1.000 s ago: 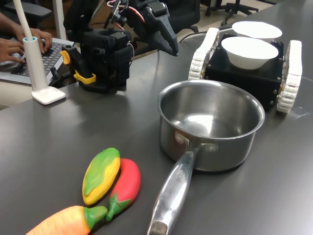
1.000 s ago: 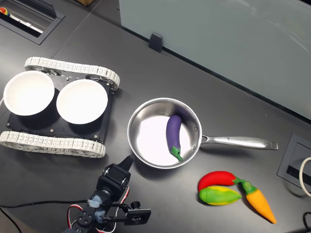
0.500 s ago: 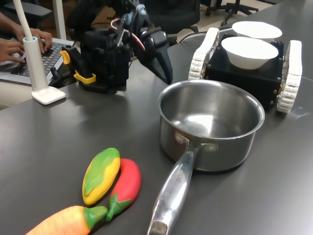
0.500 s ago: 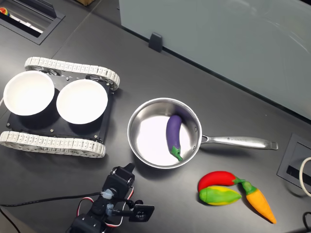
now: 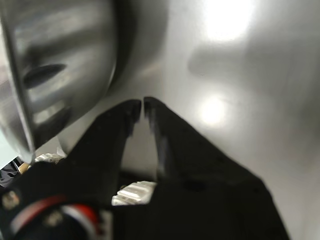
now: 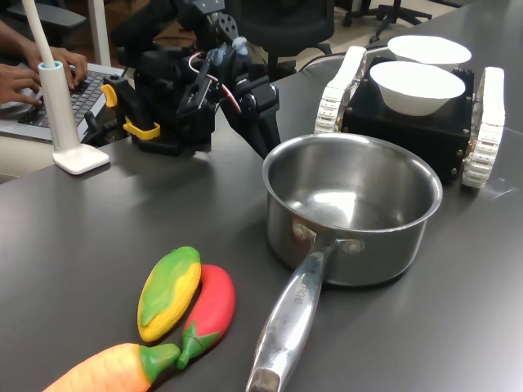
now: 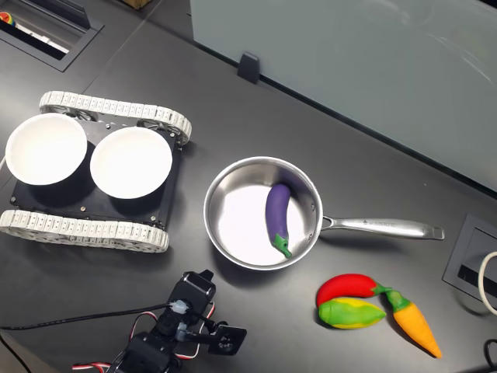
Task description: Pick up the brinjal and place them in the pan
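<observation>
The purple brinjal with its green cap lies inside the steel pan in the second exterior view. In the first exterior view the wall of the pan hides it. My gripper points down at the table just outside the pan's rim, on the side away from the long handle. Seen from above, the gripper stands a little apart from the pan. The wrist view shows the gripper shut, its black tips together with nothing between them, beside the pan's outer wall.
A toy corn, a red chilli and a carrot lie near the handle. A black tracked vehicle carries two white bowls. A person's hands are at a keyboard beside a white stand.
The gripper has swung down and back from above the pan's rim toward the arm's base, and now points at the table. The brinjal and the pan have not moved.
</observation>
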